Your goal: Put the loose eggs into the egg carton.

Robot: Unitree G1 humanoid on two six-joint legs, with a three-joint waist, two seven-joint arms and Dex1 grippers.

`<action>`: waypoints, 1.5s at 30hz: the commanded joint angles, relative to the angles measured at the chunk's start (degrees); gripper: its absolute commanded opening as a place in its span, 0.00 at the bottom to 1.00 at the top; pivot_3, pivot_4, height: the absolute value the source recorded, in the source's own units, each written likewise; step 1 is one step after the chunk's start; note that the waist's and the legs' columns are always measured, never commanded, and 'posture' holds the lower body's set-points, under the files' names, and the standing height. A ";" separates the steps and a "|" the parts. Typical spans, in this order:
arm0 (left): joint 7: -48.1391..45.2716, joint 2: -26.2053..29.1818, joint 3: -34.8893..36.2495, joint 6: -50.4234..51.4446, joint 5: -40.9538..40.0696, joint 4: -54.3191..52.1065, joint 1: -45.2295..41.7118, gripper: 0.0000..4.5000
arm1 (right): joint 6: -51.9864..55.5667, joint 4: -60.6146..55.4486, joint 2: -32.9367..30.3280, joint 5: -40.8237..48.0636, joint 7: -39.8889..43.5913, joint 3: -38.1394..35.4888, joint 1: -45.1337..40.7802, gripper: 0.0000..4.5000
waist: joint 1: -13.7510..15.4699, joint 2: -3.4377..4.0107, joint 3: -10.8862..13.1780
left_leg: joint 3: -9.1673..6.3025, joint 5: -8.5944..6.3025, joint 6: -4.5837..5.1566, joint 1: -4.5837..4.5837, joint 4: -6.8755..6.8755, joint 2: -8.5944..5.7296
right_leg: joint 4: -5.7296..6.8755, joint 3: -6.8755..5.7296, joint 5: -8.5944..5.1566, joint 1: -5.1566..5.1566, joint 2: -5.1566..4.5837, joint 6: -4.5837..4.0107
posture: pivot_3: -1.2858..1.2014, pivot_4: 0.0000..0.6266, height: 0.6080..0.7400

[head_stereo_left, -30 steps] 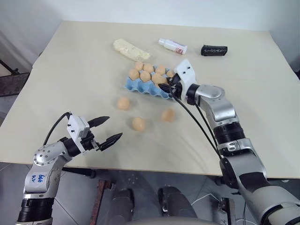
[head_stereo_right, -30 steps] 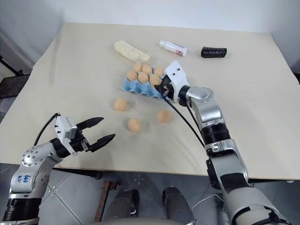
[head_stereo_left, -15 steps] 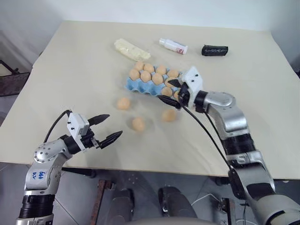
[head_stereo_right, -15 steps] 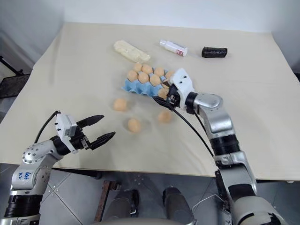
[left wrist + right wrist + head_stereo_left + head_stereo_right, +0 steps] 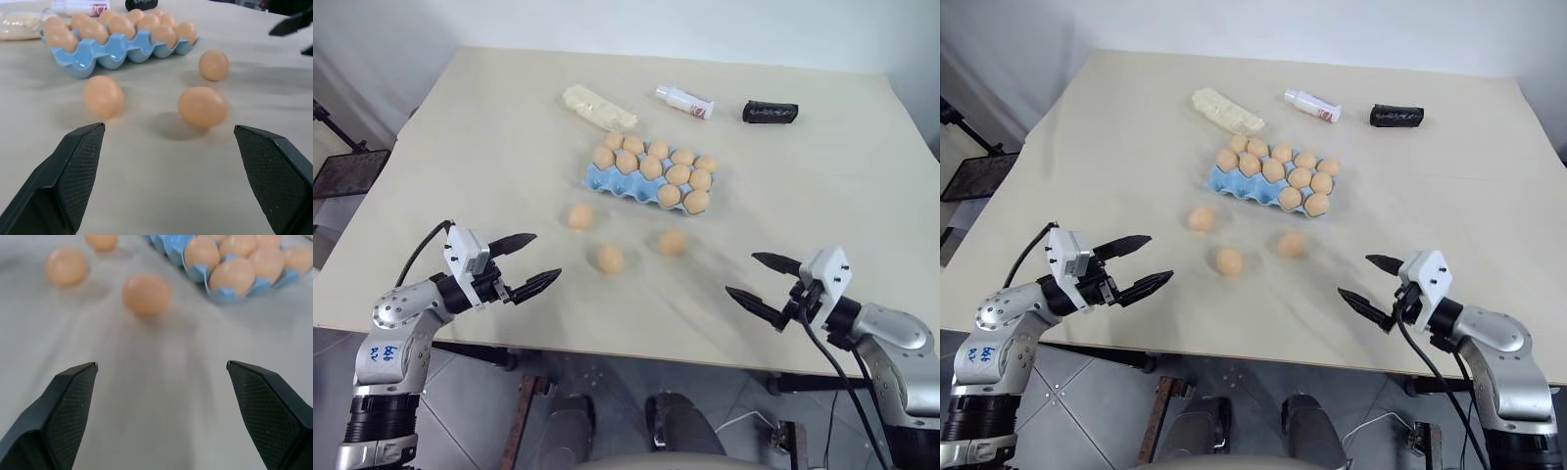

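Three loose eggs lie on the table in front of the egg carton (image 5: 603,182): one at the left (image 5: 579,216), one in the middle (image 5: 610,258), one at the right (image 5: 672,242). The light blue carton holds several tan eggs. My left gripper (image 5: 546,257) hovers open and empty at the table's near left, level with the eggs and pointing at them. In the left wrist view the middle egg (image 5: 202,106) lies closest ahead of it. My right gripper (image 5: 741,274) is open and empty near the front right edge, with the right egg (image 5: 146,294) ahead of it.
A pale yellow lumpy bag (image 5: 598,106), a small white bottle (image 5: 684,99) and a black oblong case (image 5: 770,112) lie behind the carton. Both grippers are close to the table's front edge (image 5: 636,338).
My right gripper opened at the carton's near right corner, then pulled back and to the right to the table's front edge. The left arm has stayed about where it was.
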 commanded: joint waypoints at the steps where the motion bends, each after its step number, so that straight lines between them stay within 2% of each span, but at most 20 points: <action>1: -0.82 -0.13 -0.48 -1.67 0.48 1.20 -1.80 1.00 | -2.45 -1.91 0.44 0.76 -1.23 -0.93 0.20 0.99 | -0.12 0.01 0.00 | -0.01 0.02 0.03 0.06 0.00 0.00 | -0.03 0.00 0.03 0.08 0.00 0.01 | 0.52 0.24 1.00; 5: -1.31 -0.07 -1.01 -2.72 1.17 3.06 -3.29 1.00 | -3.17 -0.89 0.62 -0.62 -1.83 2.35 -2.16 0.99 | -0.30 0.01 0.00 | -0.03 0.03 0.04 0.09 -0.03 0.00 | -0.17 0.00 0.07 0.16 -0.01 0.04 | 0.52 0.24 1.00; 8: -1.49 -0.06 -1.07 -2.50 0.84 3.26 -3.49 1.00 | -0.03 1.16 2.28 -2.22 -3.75 7.89 -9.48 0.99 | -0.73 0.01 0.01 | -0.02 0.02 0.04 0.05 -0.06 0.00 | -0.22 -0.01 0.08 0.11 0.00 0.05 | 0.52 0.24 1.00; 13: -0.66 -0.28 -0.86 -2.25 0.74 1.54 -2.19 1.00 | 0.32 11.21 6.71 -6.32 -5.19 15.68 -22.30 0.99 | -0.77 0.02 0.02 | -0.04 0.03 0.02 0.02 -0.11 0.02 | -0.17 -0.01 0.08 -0.01 0.00 0.05 | 0.52 0.24 1.00; 21: 1.08 -0.11 0.32 -1.74 0.11 -1.50 0.13 1.00 | -4.42 24.76 10.23 -11.51 -4.68 20.97 -31.18 0.99 | 0.01 0.02 0.02 | -0.04 -0.02 0.08 -0.77 0.07 0.01 | -0.25 -0.06 0.11 -0.65 -0.04 0.09 | 0.52 0.24 1.00; 24: 1.61 -0.09 0.77 -1.61 -0.01 -2.32 1.00 1.00 | -5.58 26.38 10.82 -11.65 -3.75 21.21 -32.02 0.87 | -0.04 0.02 0.02 | -0.03 -0.02 0.07 -0.81 0.05 0.01 | -0.22 -0.08 0.11 -0.73 -0.03 0.09 | 0.52 0.24 1.00; 28: 2.28 -0.26 0.93 -1.35 -0.12 -3.14 1.71 1.00 | -4.66 24.47 11.93 -9.75 -2.57 20.73 -33.50 0.58 | -0.22 0.02 0.02 | -0.04 -0.01 0.05 -0.81 0.07 0.01 | -0.15 -0.08 0.11 -0.75 -0.03 0.09 | 0.52 0.24 1.00; 29: 2.42 -0.32 0.90 -1.29 -0.15 -3.34 1.87 1.00 | -3.64 23.89 12.40 -9.35 -2.68 20.64 -34.33 0.55 | -0.54 0.03 0.02 | -0.04 0.01 0.05 -0.81 0.08 0.01 | -0.11 -0.08 0.11 -0.75 -0.03 0.09 | 0.52 0.24 1.00; 32: 2.72 -0.44 0.78 -1.20 -0.20 -3.72 2.17 1.00 | -1.57 23.10 13.58 -9.03 -3.01 20.91 -36.94 0.55 | -0.88 0.03 0.02 | -0.03 0.05 0.03 -0.80 0.10 0.01 | 0.04 -0.06 0.11 -0.80 -0.02 0.09 | 0.52 0.24 1.00; 36: 3.25 -0.74 0.57 -1.09 -0.27 -3.77 2.03 1.00 | -0.91 27.46 17.62 -9.39 -5.33 20.59 -45.17 0.55 | -1.13 0.04 0.03 | 0.00 0.13 -0.03 -0.81 0.08 0.01 | 0.27 -0.03 0.11 -1.00 0.00 0.08 | 0.52 0.24 1.00; 39: 3.58 -1.19 0.04 -1.09 -0.11 -3.70 1.76 1.00 | -3.63 36.67 19.83 -13.02 -9.68 20.63 -51.51 0.55 | -1.04 0.04 0.03 | 0.00 0.19 -0.08 -0.82 0.08 0.01 | 0.37 -0.04 0.12 -1.07 -0.01 0.07 | 0.52 0.24 1.00; 42: 3.87 -1.89 -0.68 -1.09 0.11 -3.81 1.32 1.00 | -8.82 50.76 22.22 -17.22 -16.50 20.54 -59.09 0.55 | -0.98 0.04 0.03 | 0.02 0.23 -0.05 -0.84 0.09 -0.01 | 0.37 -0.03 0.13 -1.09 -0.05 0.05 | 0.52 0.24 1.00; 44: 4.03 -2.09 -0.73 -1.06 0.12 -3.86 1.15 1.00 | -11.74 55.73 23.02 -17.92 -15.88 20.75 -60.96 0.55 | -0.87 0.04 0.03 | 0.02 0.23 -0.05 -0.87 0.08 -0.02 | 0.34 -0.04 0.13 -1.11 -0.05 0.04 | 0.52 0.24 1.00; 45: 4.10 -2.15 -0.69 -1.05 0.12 -3.89 1.15 1.00 | -13.04 57.50 23.35 -18.07 -15.30 20.77 -61.48 0.62 | -0.90 0.04 0.03 | 0.03 0.23 -0.05 -0.90 0.08 -0.02 | 0.33 -0.05 0.13 -1.13 -0.05 0.04 | 0.52 0.24 1.00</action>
